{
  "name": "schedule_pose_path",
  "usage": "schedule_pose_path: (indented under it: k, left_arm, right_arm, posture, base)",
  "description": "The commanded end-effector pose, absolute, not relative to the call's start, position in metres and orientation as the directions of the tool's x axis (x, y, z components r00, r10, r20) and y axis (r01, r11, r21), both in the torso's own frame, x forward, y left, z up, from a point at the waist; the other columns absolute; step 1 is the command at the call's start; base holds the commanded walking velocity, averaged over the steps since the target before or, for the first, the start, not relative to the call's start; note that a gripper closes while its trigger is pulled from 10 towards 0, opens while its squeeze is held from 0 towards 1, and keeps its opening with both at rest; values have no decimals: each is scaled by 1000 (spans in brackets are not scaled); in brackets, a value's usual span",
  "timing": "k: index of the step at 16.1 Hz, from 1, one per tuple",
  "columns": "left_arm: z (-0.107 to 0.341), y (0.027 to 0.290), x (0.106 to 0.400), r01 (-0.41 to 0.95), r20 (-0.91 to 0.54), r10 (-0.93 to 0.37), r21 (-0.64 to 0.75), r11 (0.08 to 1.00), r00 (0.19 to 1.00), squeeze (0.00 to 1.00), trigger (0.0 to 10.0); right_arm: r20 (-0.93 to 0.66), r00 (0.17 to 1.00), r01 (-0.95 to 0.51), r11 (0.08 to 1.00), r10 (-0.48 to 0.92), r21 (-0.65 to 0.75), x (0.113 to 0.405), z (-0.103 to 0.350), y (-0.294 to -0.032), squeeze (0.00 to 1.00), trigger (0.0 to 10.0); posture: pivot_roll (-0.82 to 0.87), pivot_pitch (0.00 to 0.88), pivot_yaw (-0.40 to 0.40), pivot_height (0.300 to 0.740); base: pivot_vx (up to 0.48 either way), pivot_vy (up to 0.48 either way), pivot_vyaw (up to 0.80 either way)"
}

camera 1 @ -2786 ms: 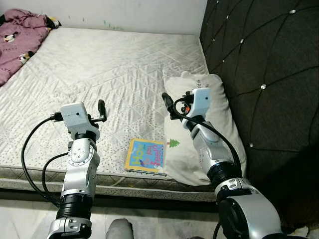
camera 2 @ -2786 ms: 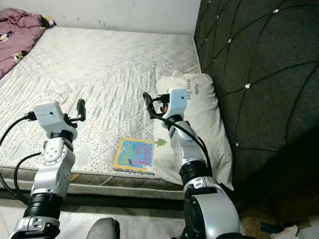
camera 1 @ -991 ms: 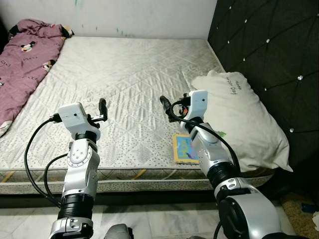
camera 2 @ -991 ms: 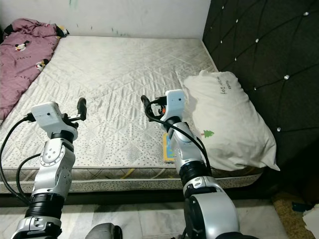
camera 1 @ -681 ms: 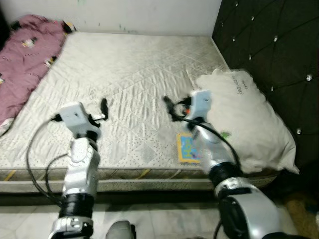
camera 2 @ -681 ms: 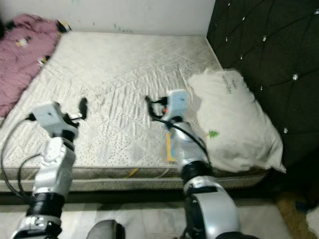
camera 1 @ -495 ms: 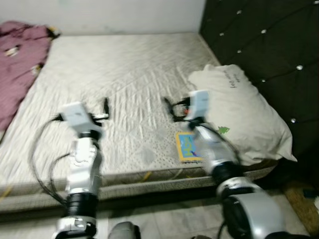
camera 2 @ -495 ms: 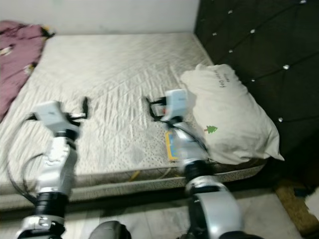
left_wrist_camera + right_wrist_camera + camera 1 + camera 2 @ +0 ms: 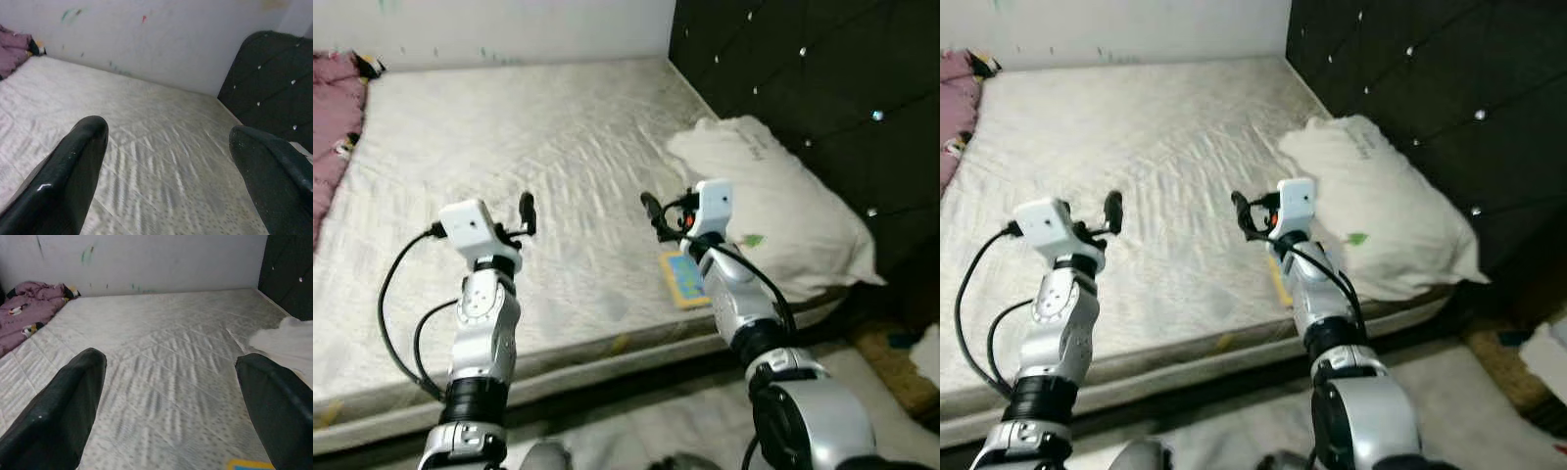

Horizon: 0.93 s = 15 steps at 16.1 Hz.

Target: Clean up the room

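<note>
A colourful picture book (image 9: pixel 685 278) lies flat near the front edge of the bare quilted mattress (image 9: pixel 509 127), partly behind my right forearm. A white pillow (image 9: pixel 773 211) rests against the headboard just to the book's right. A purple blanket (image 9: pixel 333 108) is bunched at the far left of the bed. My left gripper (image 9: pixel 526 211) hovers open over the mattress, well left of the book. Above and slightly behind the book my right gripper (image 9: pixel 651 211) is held open and empty. In the right wrist view the book's corner (image 9: pixel 247 464) lies below its fingers (image 9: pixel 68 411).
A black tufted headboard (image 9: pixel 803 78) rises along the right side, and a white wall (image 9: pixel 146 34) runs behind the bed. On the floor at the lower right lie a brown mat (image 9: pixel 886 357) and something white (image 9: pixel 928 354).
The whole picture has swung, so the camera moved: blanket now at the left edge, more floor at the right. Both arms keep the same raised pose, grippers still open.
</note>
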State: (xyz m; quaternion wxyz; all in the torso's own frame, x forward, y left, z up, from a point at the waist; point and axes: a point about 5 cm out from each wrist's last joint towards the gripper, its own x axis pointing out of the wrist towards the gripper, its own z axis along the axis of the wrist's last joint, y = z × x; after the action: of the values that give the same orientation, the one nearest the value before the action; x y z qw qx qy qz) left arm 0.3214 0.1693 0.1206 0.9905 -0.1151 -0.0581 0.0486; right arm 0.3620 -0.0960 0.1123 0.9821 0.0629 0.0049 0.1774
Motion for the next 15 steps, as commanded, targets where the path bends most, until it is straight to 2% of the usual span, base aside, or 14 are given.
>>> schedule_pose_path:
  k: [1, 15]
  left_arm:
    - [120, 176, 321, -102, 98, 126, -222, 970, 987, 0, 10000]
    - [119, 175, 321, -111, 96, 136, -231, 967, 986, 0, 10000]
  right_arm:
    - [31, 928, -372, 920, 371, 121, 364, 119, -87, 0, 10000]
    - [27, 928, -371, 921, 371, 116, 364, 119, -87, 0, 10000]
  posture:
    - [96, 0, -16, 740]
    - [93, 0, -17, 740]
  base:
    - [0, 480, 0]
    - [0, 480, 0]
